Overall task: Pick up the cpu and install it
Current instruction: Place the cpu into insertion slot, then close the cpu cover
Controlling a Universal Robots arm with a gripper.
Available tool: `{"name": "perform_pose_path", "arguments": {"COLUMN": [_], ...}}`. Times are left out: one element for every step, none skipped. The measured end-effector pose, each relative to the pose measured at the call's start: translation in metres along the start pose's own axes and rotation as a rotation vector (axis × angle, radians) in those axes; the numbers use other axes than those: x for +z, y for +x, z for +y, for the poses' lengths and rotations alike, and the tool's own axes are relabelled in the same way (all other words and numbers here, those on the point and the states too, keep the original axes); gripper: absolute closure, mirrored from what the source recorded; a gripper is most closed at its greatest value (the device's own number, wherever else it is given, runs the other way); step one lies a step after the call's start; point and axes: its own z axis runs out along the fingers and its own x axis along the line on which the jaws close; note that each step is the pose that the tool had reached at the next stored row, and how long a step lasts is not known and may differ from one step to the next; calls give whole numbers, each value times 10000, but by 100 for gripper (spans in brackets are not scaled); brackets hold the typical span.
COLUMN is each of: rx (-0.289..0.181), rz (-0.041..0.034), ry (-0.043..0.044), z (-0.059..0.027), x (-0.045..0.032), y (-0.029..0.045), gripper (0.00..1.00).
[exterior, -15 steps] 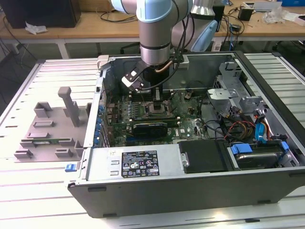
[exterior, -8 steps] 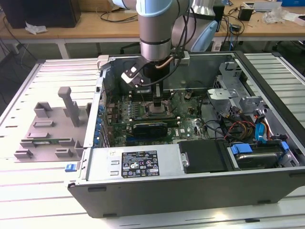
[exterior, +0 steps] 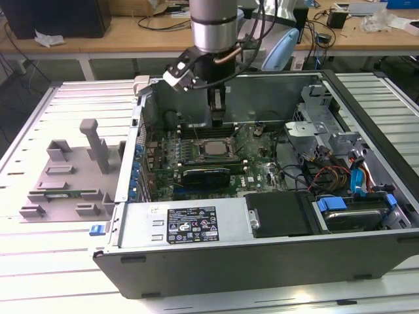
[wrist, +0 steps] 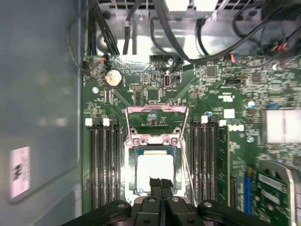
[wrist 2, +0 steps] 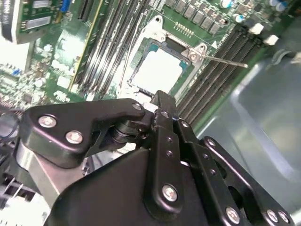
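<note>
A slatted metal table [exterior: 65,98] carries an open computer case [exterior: 262,265], with wooden workbenches [exterior: 118,36] along the back of the room. On the exterior view's left, a grey moulded fixture [exterior: 65,176] lies on the table beside the case.

Inside the case the green motherboard [wrist: 211,99] lies flat. The cpu [exterior: 213,148] sits in its socket near the middle of the board, silver top up, between two banks of memory slots [wrist: 106,165]. The socket's load plate [wrist: 157,110] stands swung open at one side, and a thin retention lever [wrist 2: 225,61] sticks out free beside it. A long black expansion card [exterior: 206,175] lies just beside the socket, toward the power supply [exterior: 190,226].

The arm reaches down from above, and the gripper [exterior: 218,121] hangs directly over the socket. In the first wrist view the gripper [wrist: 161,182] has its two fingers pressed together with nothing between them, their tips over one edge of the cpu [wrist: 154,165]. In the second wrist view the tips also overlap the chip's edge. The exterior view suggests a small gap between tips and chip, though contact cannot be ruled out.
</note>
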Motion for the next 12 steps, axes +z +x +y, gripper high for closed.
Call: {"name": "perform_pose_path", "arguments": {"rx": [1,1,1,1,0,1,1,1,2,1,1,1], "rz": [-11,-23,-25,-26,-29,-30,-30,-31,-32,-34,-34,-35], "ry": [2,0,-1,-1,0,0,0,0,0,1,0,0], "z": [2,2,2,2,2,2,2,2,2,2,2,2], "x": [-57,-68,-67,-68,-68,-68,-68,-69,-69,-69,-68,-68], "y": [0,1,1,0,0,0,0,0,0,0,0,0], "gripper": [89,89,89,89,89,89,89,89,89,89,89,89]}}
